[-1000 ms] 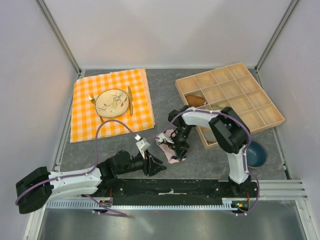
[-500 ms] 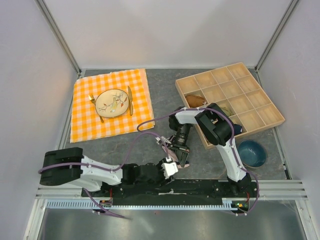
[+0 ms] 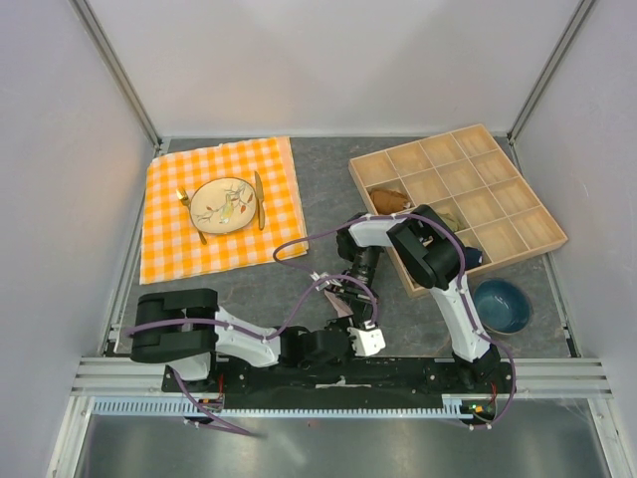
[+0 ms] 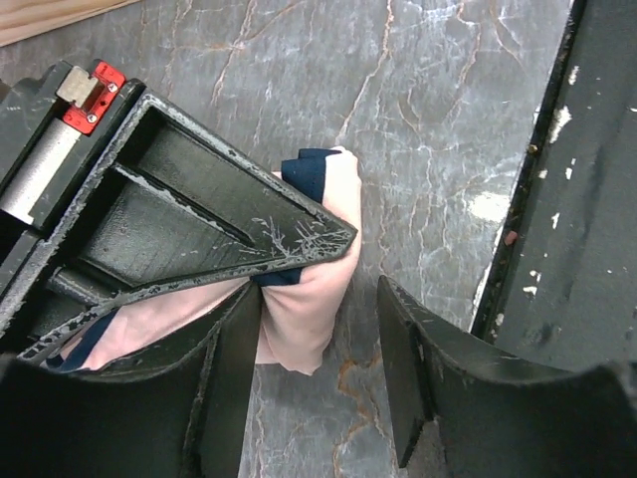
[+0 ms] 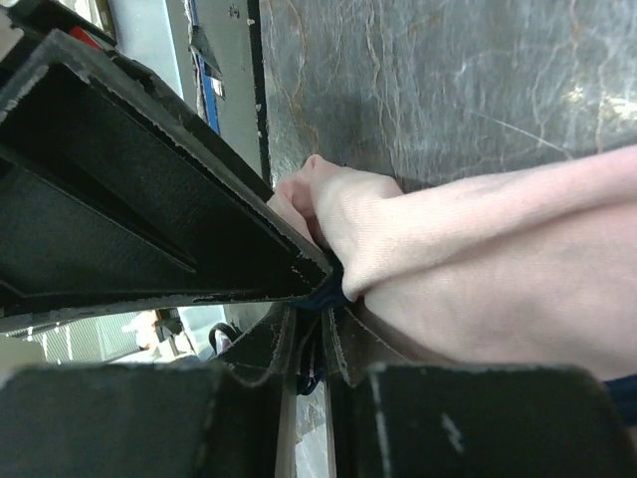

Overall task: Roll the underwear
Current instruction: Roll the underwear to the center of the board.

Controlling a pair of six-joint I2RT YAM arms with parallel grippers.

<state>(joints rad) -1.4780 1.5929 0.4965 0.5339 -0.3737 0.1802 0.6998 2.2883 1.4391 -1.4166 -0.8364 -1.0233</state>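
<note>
On the left of the overhead view sat the orange checked cloth (image 3: 169, 244) with its plate (image 3: 224, 204), well apart from the work. My left pincer (image 4: 318, 297) was low over the table (image 4: 448, 119) near its front edge, with its jaws standing wide and holding nothing.

The underwear (image 4: 343, 199) lay straight ahead of it, on the table between the two arms. A bunched pale pink end poked into the gap between the jaws and sat just beside the left finger; I could not tell whether it touched. As I judged it, the visible part ran roughly along the left pincer's line of reach rather than across it. Much of the fabric was hidden under the other arm.

My right pincer (image 5: 318, 299) was the nearer one. It was clamped down on the fold at the navy edging, and the rest of the pink cloth trailed away from its tips. I reckoned the next move depended on the left jaws closing over that free end.

Further right were the wooden tray (image 3: 518, 214) and the blue bowl (image 3: 501, 304). I could read no brand, label or writing anywhere.
</note>
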